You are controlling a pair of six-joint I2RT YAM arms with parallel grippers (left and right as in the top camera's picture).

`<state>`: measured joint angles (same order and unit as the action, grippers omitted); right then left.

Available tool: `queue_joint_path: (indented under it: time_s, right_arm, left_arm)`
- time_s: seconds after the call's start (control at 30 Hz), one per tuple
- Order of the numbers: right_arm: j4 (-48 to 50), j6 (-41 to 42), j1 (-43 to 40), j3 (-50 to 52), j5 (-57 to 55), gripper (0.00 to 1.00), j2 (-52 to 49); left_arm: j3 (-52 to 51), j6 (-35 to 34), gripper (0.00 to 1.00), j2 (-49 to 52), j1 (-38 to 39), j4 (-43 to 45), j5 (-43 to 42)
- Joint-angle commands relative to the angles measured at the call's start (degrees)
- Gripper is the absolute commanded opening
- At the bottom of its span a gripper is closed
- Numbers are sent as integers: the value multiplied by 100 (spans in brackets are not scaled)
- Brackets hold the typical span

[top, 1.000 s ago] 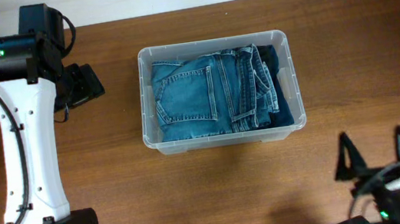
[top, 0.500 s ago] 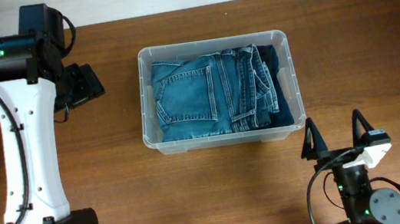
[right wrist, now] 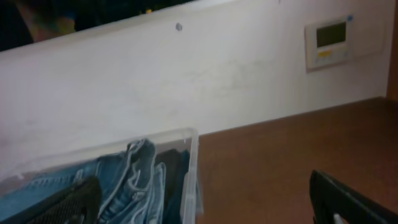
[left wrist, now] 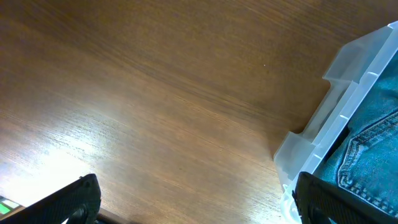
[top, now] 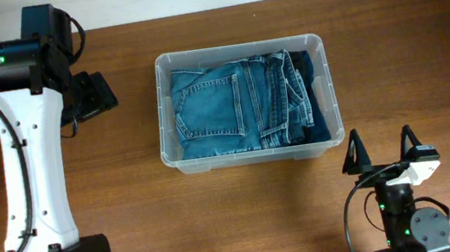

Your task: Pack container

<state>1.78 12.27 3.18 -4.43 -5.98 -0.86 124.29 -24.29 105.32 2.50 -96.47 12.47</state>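
At the near edge of the brown surface (top: 424,47), the right arm (top: 412,225) holds its jaws wide open with nothing in them, close to the box's near corner. The clear box (top: 251,156) sits in the middle of the surface, with folded blue jeans (top: 223,109) inside. Off to its left, the left arm (top: 35,168) reaches far back, its jaws open and empty too.

The container (top: 333,86) is see-through and a bit milky. The jeans (top: 223,109) inside are blue. The table (top: 415,49) is brown with wood stripes. The wall (right wrist: 186,81) is white
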Motion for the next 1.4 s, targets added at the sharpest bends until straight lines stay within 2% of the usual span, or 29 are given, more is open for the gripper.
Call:
queue_joint_path:
  time_s: [0.0,0.17,0.37,1.37]
  right_arm:
    - [350,66,-35,393,31,98,66]
    - [188,-7,-35,411,17,98,66]
    - [-608,-7,-37,411,-66,98,66]
    - [-590,-2,-22,411,39,98,61]
  left_arm:
    - [-20,-55,100,-33,-4,-4,44]
    - [-17,-55,100,-33,-4,-4,44]
    - [-20,-55,100,-33,-4,-4,44]
    - [-17,-55,100,-33,-4,-4,44]
